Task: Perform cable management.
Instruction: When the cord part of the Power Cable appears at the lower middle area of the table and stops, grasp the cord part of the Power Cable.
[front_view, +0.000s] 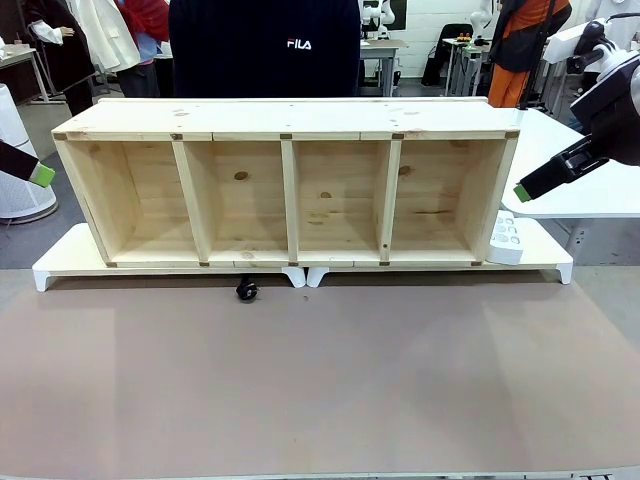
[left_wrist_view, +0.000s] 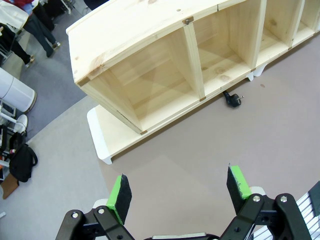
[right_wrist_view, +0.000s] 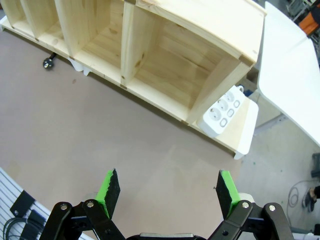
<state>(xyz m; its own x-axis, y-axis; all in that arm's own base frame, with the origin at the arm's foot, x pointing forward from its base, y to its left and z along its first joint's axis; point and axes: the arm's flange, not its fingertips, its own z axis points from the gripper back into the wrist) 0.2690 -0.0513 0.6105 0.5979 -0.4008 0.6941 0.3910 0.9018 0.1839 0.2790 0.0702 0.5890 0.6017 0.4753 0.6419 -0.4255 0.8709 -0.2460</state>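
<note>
Left gripper (left_wrist_view: 178, 187): black linkage fingers, silver pivot screws at the joints, bright green pads (left_wrist_view: 119, 197) on black backing at the tips. Right gripper (right_wrist_view: 167, 192): same build, with black links, silver screws and green tips. In the front view, a black finger with a green end at each side of the table. Right arm (front_view: 615, 110): black and white casing. Person (front_view: 265, 45): dark top, white "FILA" lettering across the chest.

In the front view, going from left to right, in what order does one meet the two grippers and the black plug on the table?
left gripper → plug of the cable → right gripper
</note>
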